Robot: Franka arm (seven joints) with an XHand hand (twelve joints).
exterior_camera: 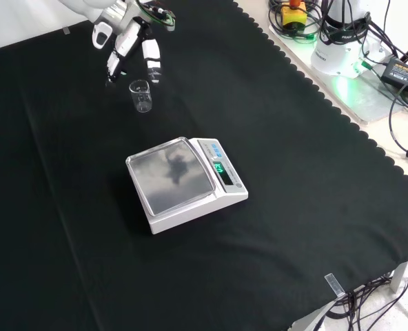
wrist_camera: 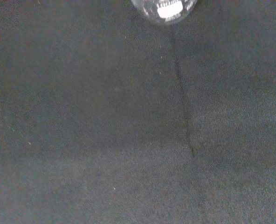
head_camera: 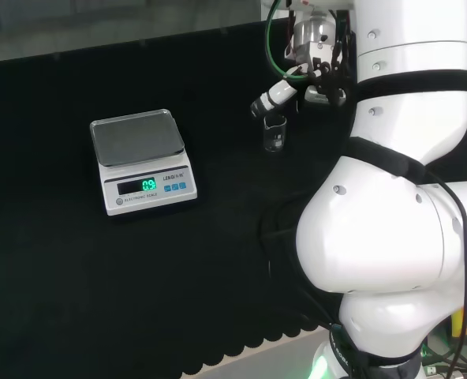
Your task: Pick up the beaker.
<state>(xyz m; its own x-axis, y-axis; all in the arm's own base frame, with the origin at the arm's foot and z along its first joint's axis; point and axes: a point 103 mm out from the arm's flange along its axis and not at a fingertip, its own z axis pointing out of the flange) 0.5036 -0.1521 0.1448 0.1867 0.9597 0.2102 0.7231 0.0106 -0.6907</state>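
The beaker (exterior_camera: 141, 96) stands upright on the black cloth (exterior_camera: 293, 207) of the bench, clear and small; I cannot tell whether it holds anything. In the front view it sits toward the upper left, beyond the scale (exterior_camera: 185, 182) and well apart from it. In the head view the beaker (head_camera: 274, 132) appears to the right of the scale (head_camera: 141, 160), close to my own white arm links (head_camera: 399, 197).

My hand (exterior_camera: 131, 41) is positioned above and just beyond the beaker in the front view, entering from the top. Its fingers (exterior_camera: 151, 63) hang downward, fairly straight and spread, so the hand is open and has hold of nothing. The fingertips sit near the beaker's rim, one to either side and a little behind it; I cannot confirm contact with the glass from this view. In the head view my hand (head_camera: 300, 79) sits directly above the beaker, one white and black finger (head_camera: 273, 96) angled down to the left, its tip close over the rim.

The wrist view looks down on bare cloth with a faint crease running through it; a rounded, bright, glassy shape (wrist_camera: 165, 9) at the picture's edge is probably the beaker, though I cannot be certain.

The scale is white with a square metal pan and a lit green display. It stands flat on the cloth with its pan bare.

Cables and equipment (exterior_camera: 349, 34) lie off the scalloped cloth edge at the upper right of the front view.
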